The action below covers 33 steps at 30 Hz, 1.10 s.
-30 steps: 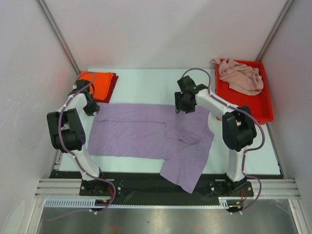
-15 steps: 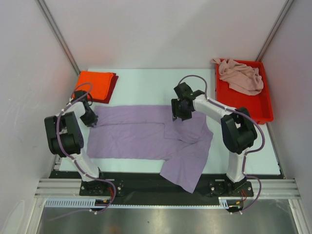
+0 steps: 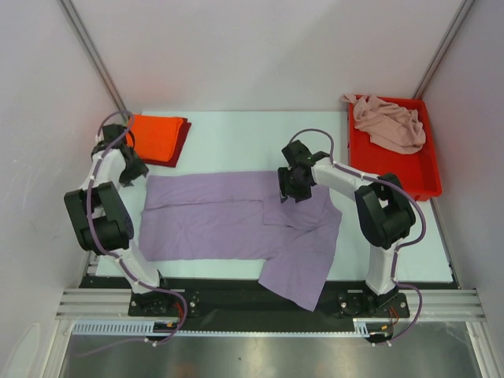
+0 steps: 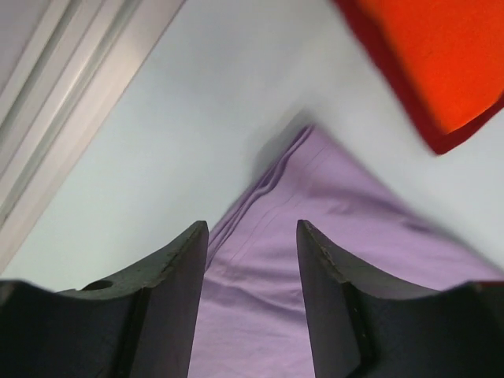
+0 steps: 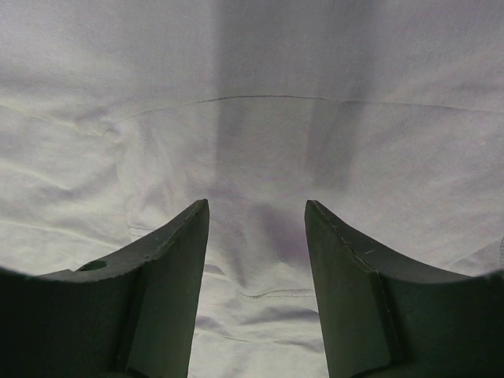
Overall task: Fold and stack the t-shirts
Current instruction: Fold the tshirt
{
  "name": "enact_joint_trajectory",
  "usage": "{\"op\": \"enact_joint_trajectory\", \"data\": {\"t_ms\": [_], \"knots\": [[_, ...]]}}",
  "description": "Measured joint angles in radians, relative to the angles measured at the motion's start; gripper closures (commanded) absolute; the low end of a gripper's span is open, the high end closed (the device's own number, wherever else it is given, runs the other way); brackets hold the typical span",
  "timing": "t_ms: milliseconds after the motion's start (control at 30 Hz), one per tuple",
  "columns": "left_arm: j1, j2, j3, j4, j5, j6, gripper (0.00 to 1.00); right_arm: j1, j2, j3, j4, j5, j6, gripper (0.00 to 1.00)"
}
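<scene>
The lavender t-shirt lies spread across the middle of the counter. It is soft and lightly creased, and one flap drapes over the near edge. The right fingers stand apart over its right part with nothing clamped. A small pucker of cloth shows between them, and whether the tips touch it cannot be told. The left fingers are also spread and empty, at the shirt's far-left corner, with its stitched hem visible between them. Behind that corner an orange-red t-shirt lies folded square on a dark red t-shirt. At far right a pale pink t-shirt sits crumpled in a rigid red tray.
</scene>
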Motion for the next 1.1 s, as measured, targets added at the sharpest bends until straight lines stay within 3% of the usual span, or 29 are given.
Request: {"op": "enact_joint_trajectory", "data": {"t_ms": [233, 467, 767, 1100], "knots": [[0.0, 0.136, 0.187, -0.011, 0.028, -0.003, 0.49, -0.003, 0.0, 0.0, 0.004, 0.0, 0.0, 0.43], [0.0, 0.237, 0.193, -0.071, 0.032, -0.003, 0.5, -0.018, 0.0, 0.0, 0.006, -0.001, -0.001, 0.43], [0.0, 0.257, 0.193, -0.037, 0.091, -0.003, 0.54, -0.046, 0.0, 0.0, 0.01, -0.012, -0.006, 0.43], [0.0, 0.282, 0.193, 0.002, 0.144, -0.011, 0.65, -0.047, 0.0, 0.001, 0.009, -0.019, -0.022, 0.42]]}}
